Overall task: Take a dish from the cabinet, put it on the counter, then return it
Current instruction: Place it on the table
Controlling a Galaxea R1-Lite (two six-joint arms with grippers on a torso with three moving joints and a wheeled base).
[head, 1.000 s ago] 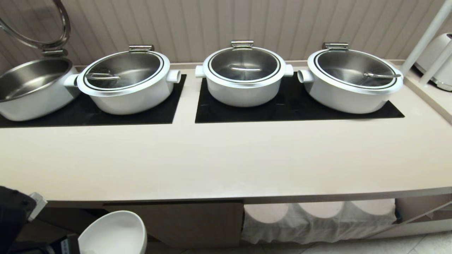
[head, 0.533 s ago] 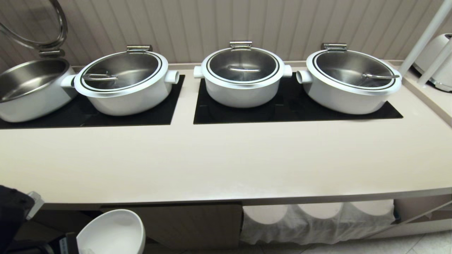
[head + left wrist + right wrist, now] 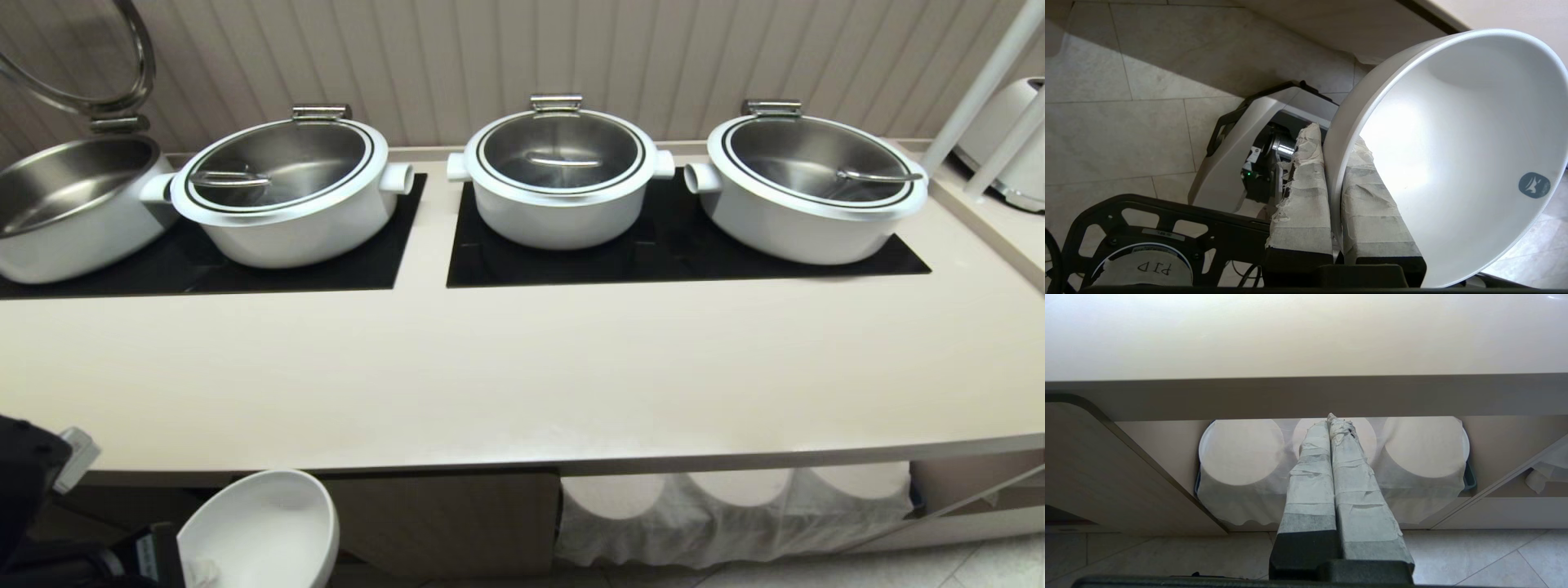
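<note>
Now the white bowl (image 3: 260, 529) sits a little higher than a second ago, close under the front edge of the cream counter (image 3: 522, 367) near its left end, still below the top. The left gripper (image 3: 1333, 179) has its taped fingers (image 3: 1302, 196) clamped on the bowl's rim, one inside, one outside. The right gripper (image 3: 1332, 424) hangs with fingers pressed together before the open cabinet (image 3: 1126, 469), facing cloth-covered plate stacks (image 3: 1241, 451).
</note>
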